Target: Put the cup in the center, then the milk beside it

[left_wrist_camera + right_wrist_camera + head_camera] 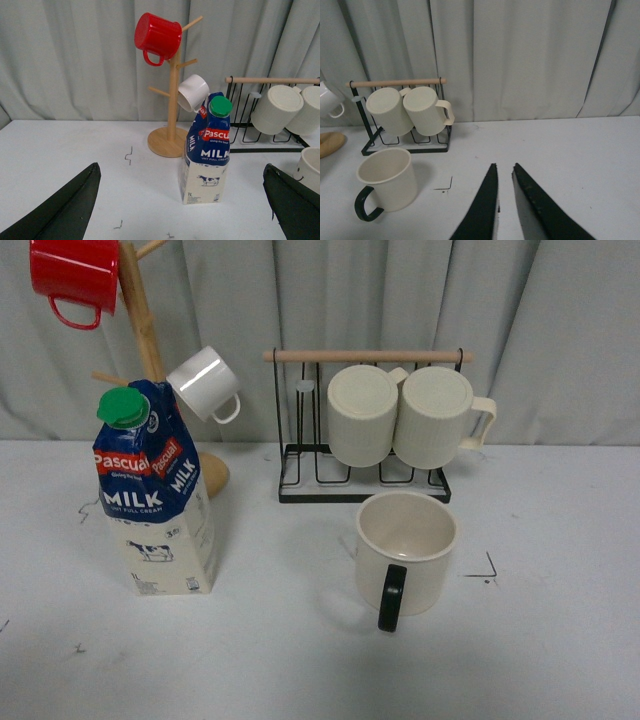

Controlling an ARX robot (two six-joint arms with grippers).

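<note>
The cup (407, 552), a wide cream mug with a black handle, stands upright on the white table right of the middle, handle toward me. It also shows in the right wrist view (387, 185) and at the edge of the left wrist view (309, 167). The milk (153, 490), a blue and cream carton with a green cap, stands upright at the left. In the left wrist view the milk (206, 150) lies ahead between the fingers. My left gripper (182, 205) is open and empty. My right gripper (503, 170) is shut and empty, to the right of the cup. Neither arm shows in the front view.
A wooden mug tree (150, 350) behind the milk holds a red mug (75, 278) and a small white mug (205, 383). A black wire rack (365, 455) behind the cup holds two ribbed cream mugs (400, 415). A grey curtain closes the back.
</note>
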